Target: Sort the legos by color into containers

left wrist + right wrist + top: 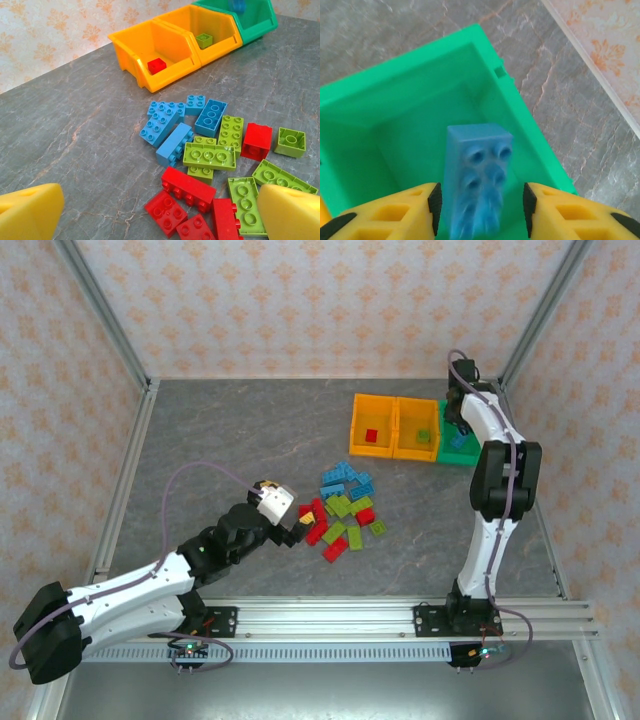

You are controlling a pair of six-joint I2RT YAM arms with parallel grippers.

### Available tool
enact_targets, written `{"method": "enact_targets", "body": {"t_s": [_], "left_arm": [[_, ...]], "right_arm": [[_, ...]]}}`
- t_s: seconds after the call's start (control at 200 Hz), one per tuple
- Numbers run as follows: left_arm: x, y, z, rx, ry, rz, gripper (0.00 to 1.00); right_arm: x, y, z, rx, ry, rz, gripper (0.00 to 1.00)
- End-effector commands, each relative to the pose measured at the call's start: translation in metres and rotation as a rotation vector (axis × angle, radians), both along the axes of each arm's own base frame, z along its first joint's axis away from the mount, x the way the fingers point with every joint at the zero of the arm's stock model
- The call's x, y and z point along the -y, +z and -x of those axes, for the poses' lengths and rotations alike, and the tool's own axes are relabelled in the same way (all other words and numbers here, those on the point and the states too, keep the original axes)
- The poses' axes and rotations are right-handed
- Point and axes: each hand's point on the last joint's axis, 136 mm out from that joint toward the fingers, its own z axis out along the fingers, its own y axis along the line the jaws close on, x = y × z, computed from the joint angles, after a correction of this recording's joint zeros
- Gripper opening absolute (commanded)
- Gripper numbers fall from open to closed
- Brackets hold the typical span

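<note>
Sorting at mid-drop: the right gripper (480, 200) hangs over the green bin (420, 70), its jaws parted, with a gap on either side of a blue brick (477, 165). The brick is blurred at its lower end and appears to be falling inside the bin's walls, so this bin looks to be the home for blue. Two orange bins (135, 45) join it in a row at the upper right of the left wrist view, one holding a red brick (156, 65) and the next a lime brick (204, 40). Each colour seems already to have its bin. The left gripper (160, 210) is spread wide and empty above the near edge of the pile (210, 155), probably lined up to pick a red piece at lower centre. The bricks there lie touching and overlapping, leaving little room for fingers between them, though the pile's outer pieces look easier to reach. Bare table (75, 125) lies open to the pile's left. The green bin sits near the wall (615, 60) at upper right, leaving little room on that side.
</note>
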Motion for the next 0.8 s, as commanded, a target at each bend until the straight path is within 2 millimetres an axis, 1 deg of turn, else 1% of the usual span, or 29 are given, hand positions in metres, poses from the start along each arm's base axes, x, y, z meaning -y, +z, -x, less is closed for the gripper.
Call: {"method": "enact_targets", "body": {"t_s": [0.0,0.07,0.125,0.19,0.23,0.265,0.275,0.33,0.34,0.365,0.385,0.4,0.465,0.5,0.53,0.591,0.691,0.746,0.791], "left_arm": [[0.0,0.009,-0.002,0.03,-0.001,0.014,1.0],[0.0,0.008,-0.002,0.029,0.001,0.013,1.0],[0.0,0.008,-0.002,0.029,0.002,0.01,1.0],[-0.001,0.008,-0.002,0.03,0.005,0.009,1.0],[-0.001,0.008,-0.003,0.032,0.011,0.006,1.0],[-0.002,0.008,-0.004,0.033,0.019,0.004,1.0],[-0.003,0.008,-0.004,0.032,0.021,0.004,1.0],[-0.005,0.007,-0.006,0.031,0.043,0.003,1.0],[-0.006,0.007,-0.007,0.03,0.05,0.003,1.0],[-0.007,0.006,-0.009,0.026,0.063,0.002,1.0],[-0.009,0.005,-0.01,0.023,0.078,0.0,1.0],[-0.009,0.005,-0.011,0.019,0.085,-0.003,1.0],[-0.01,0.004,-0.014,0.005,0.106,-0.008,1.0],[-0.009,0.003,-0.014,0.0,0.101,-0.007,1.0],[-0.007,0.003,-0.014,0.0,0.096,0.0,1.0],[-0.005,0.003,-0.012,-0.002,0.08,0.01,1.0],[-0.001,0.002,-0.011,-0.005,0.057,0.01,1.0],[0.0,0.0,-0.011,-0.008,0.052,0.002,1.0],[0.0,-0.001,-0.011,-0.007,0.051,-0.004,1.0]], "right_arm": [[-0.01,0.037,0.007,0.083,0.009,-0.059,0.49],[-0.013,0.05,0.015,0.116,-0.006,-0.085,0.53],[-0.018,0.059,0.027,0.126,-0.018,-0.118,0.55],[-0.033,0.075,0.043,0.176,-0.012,-0.185,0.55],[-0.046,0.082,0.055,0.214,0.003,-0.238,0.55],[-0.059,0.085,0.069,0.235,0.016,-0.289,0.55],[-0.064,0.089,0.072,0.249,0.022,-0.305,0.56],[-0.093,0.092,0.091,0.277,0.085,-0.405,0.58],[-0.098,0.088,0.095,0.269,0.098,-0.421,0.58],[-0.114,0.092,0.105,0.276,0.146,-0.469,0.59],[-0.127,0.088,0.115,0.261,0.181,-0.5,0.59],[-0.136,0.089,0.121,0.259,0.211,-0.52,0.59],[-0.174,0.076,0.154,0.192,0.337,-0.566,0.61],[-0.19,0.069,0.173,0.146,0.399,-0.559,0.62],[-0.2,0.059,0.19,0.099,0.434,-0.532,0.62],[-0.208,0.036,0.22,0.025,0.448,-0.448,0.62],[-0.228,0.001,0.264,-0.087,0.544,-0.4,0.62],[-0.235,-0.014,0.28,-0.126,0.605,-0.348,0.64],[-0.236,-0.021,0.287,-0.139,0.636,-0.314,0.66]]}}
